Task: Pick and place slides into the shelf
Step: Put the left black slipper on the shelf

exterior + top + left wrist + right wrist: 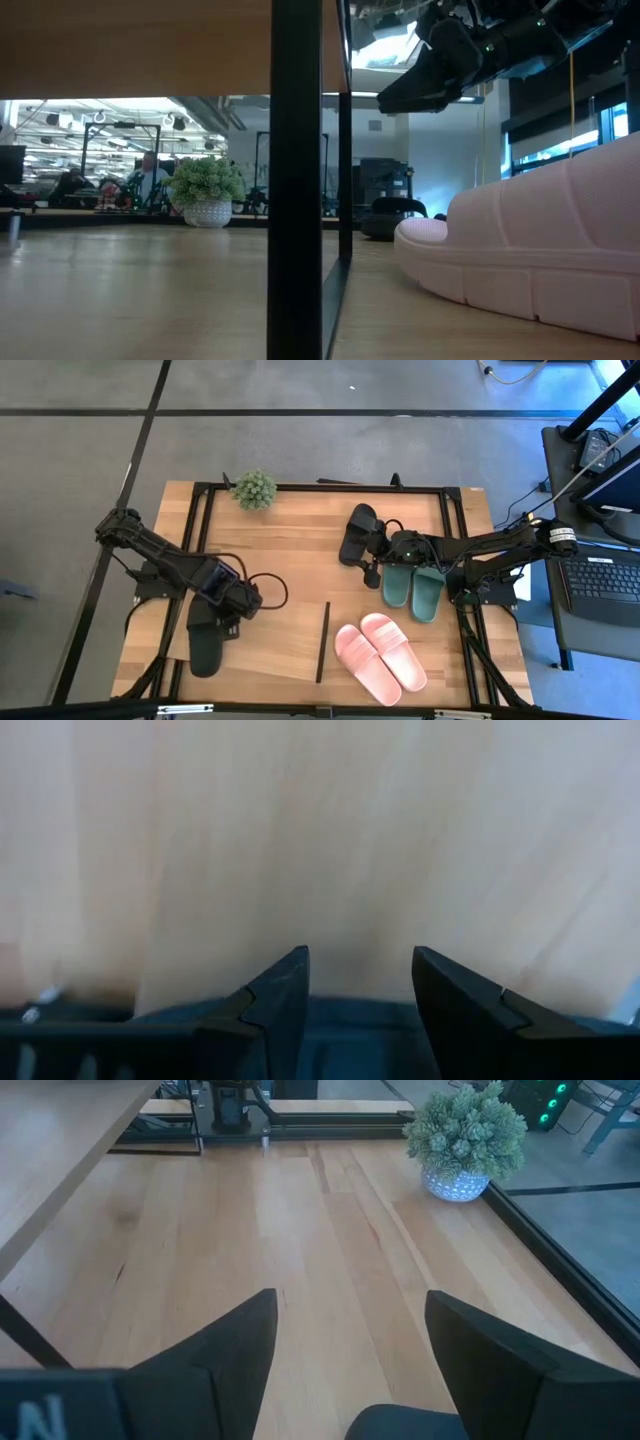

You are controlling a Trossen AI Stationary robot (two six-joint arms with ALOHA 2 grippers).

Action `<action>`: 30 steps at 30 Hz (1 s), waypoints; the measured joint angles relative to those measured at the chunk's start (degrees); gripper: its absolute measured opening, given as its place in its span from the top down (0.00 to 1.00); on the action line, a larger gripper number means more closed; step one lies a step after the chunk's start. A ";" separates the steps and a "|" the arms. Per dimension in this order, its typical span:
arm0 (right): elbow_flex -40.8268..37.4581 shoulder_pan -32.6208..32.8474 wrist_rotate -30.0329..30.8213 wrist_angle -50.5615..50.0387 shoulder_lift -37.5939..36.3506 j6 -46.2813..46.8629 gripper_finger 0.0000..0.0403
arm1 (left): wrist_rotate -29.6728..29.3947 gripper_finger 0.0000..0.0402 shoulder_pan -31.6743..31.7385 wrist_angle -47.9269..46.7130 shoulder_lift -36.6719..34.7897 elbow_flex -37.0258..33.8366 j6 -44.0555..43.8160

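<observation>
High view: both end effectors hover part open near black slides, left [240, 612] near the shelf's [290, 550] left edge, right [375, 550] mid-board.

The shelf top [290, 560] is showing pale, smooth matt wood; its frame [330, 487] is looking like black metal. The pink slides [380, 650] are looking like matt ribbed rubber.

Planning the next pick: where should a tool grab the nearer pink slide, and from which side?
Grip the wide strap of the pink slide, coming from above. It lies flat, sole down, beside its twin, so the raised strap is the easiest part to pinch.
</observation>
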 joint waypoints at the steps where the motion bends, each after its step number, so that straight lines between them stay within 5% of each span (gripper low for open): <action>1: 0.00 0.00 0.00 0.00 0.00 0.02 0.37 | 0.12 0.58 -0.31 1.08 0.00 0.00 0.00; 30: 0.00 -0.02 0.00 0.09 0.00 0.06 0.37 | 3.30 0.58 -12.32 0.50 0.00 -0.01 -6.29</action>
